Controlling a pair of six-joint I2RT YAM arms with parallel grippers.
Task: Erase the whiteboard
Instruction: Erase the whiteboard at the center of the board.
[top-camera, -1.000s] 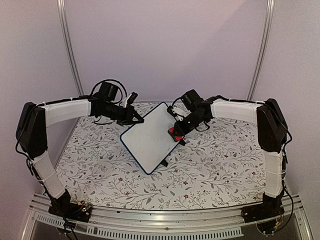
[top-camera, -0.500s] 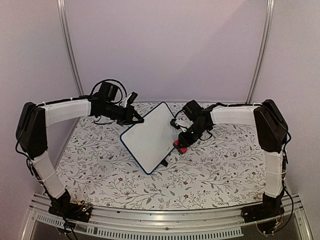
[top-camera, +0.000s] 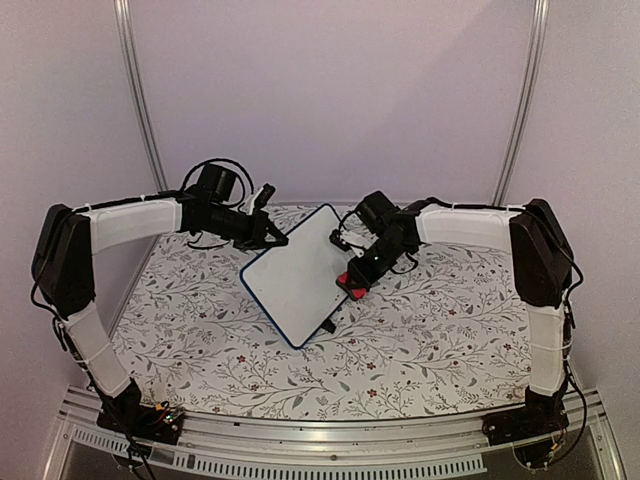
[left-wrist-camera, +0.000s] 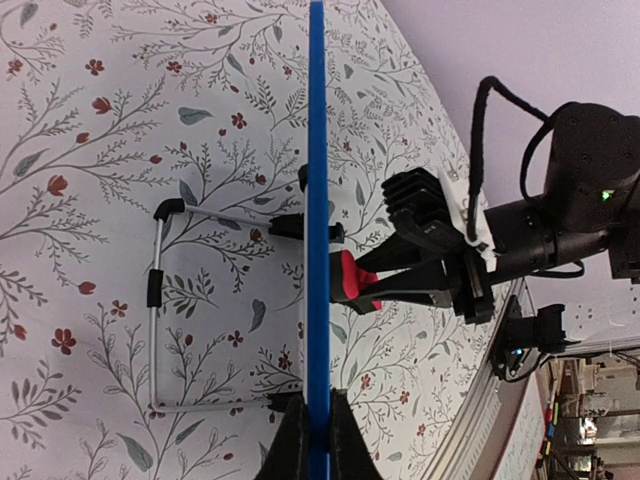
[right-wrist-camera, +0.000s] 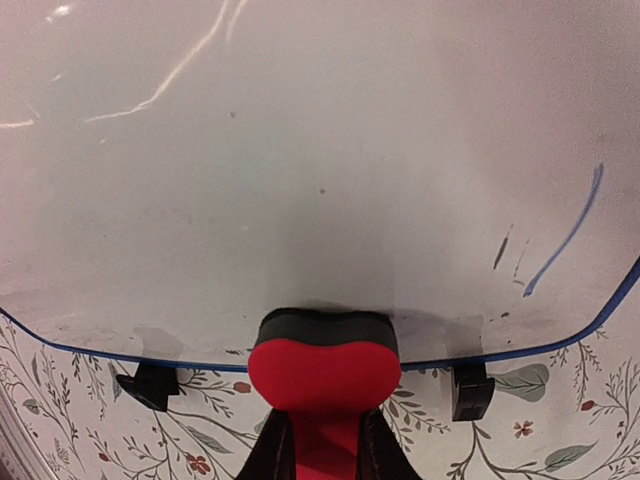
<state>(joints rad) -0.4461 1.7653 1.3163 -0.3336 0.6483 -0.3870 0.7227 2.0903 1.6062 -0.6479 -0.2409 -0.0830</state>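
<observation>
the small rectangular whiteboard with rounded corners and a thin dark blue frame stands tilted in the middle of the floral-patterned table cover, propped on its thin wire stand and two small black feet. the left gripper is closed on the whiteboard's upper left edge, its fingers pinching the blue frame from both sides in the left wrist view, steadying it. the right gripper is clamped on the small red eraser block with a dark felt face, and that face presses flat against the white surface just inside the lower right edge.

most of the job looks done. in the overhead view the surface reads as plain white, and up close the wide upper area shows only faint smears and glare. what is left sits in one corner: a curved blue pen stroke close to the frame, to the right of the eraser, and a few short dark ticks just beside it. a thin grey haze along the bottom edge may want another pass too.

finishing seems to call for sliding the eraser sideways over that corner without running off the rim.
</observation>
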